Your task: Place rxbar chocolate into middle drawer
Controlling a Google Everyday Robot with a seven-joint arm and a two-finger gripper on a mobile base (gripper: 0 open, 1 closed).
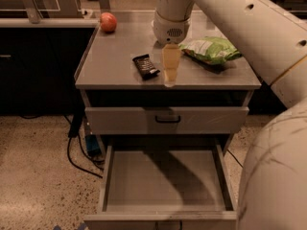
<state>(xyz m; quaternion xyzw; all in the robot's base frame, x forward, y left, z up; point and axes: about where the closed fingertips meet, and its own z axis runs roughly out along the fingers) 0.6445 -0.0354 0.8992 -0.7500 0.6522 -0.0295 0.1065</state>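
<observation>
The rxbar chocolate [145, 66] is a small black bar lying flat on the grey cabinet top [110, 66], left of centre near the front edge. My gripper [170, 71] hangs point-down from the big white arm [225, 13], just right of the bar and over the front edge of the top, with nothing seen in it. A drawer [165, 181] below stands pulled out and empty. The drawer above it [168, 120], with a dark handle, is closed.
A green-and-white crinkly bag [211, 50] lies on the cabinet top right of the gripper. A red apple [108, 21] sits at the back left corner. Dark cables [76, 152] run on the speckled floor left of the cabinet. The arm's white body [276, 176] fills the lower right.
</observation>
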